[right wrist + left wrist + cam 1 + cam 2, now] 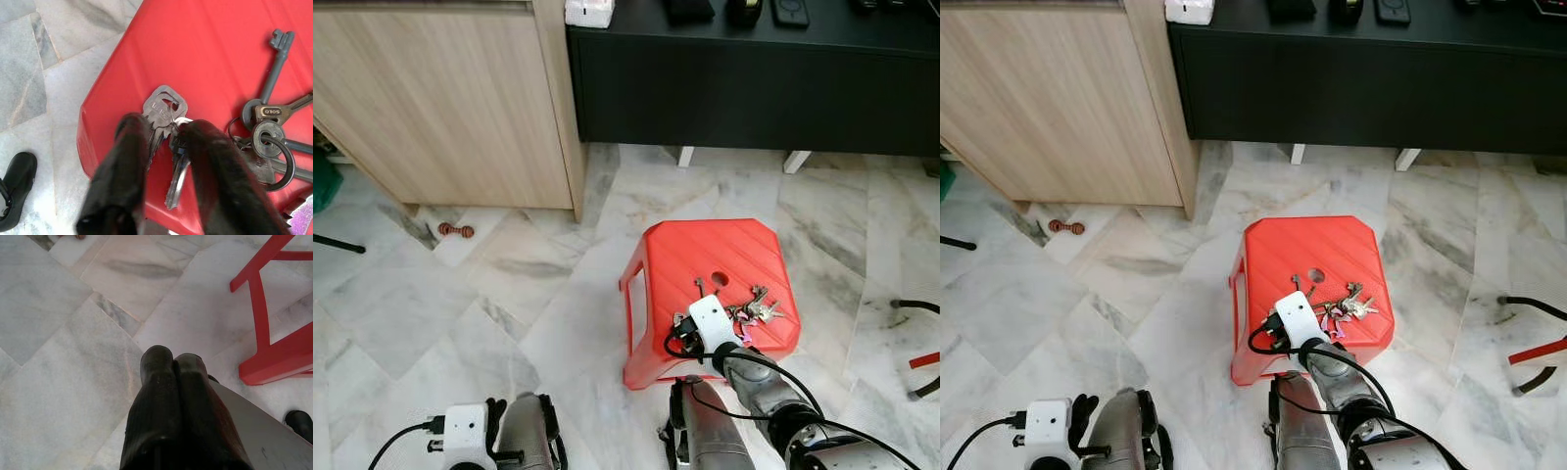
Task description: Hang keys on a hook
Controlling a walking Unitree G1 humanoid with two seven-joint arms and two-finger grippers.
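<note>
While the left gripper (173, 367) hangs low over the marble floor (460, 313) with its two black fingers pressed together, the right gripper (164, 134) reaches down onto the red plastic stool (705, 250), its fingers parted narrowly with the tips on either side of a small bunch of silver keys (166, 115). That bunch lies flat near the stool's front edge, its long axis running along the fingers, bows at the fingertips and blades toward the wrist. Just beside it on the seat lie more keys on linked rings (266, 134), among them a long grey key (276, 61) pointing away from the gripper.
</note>
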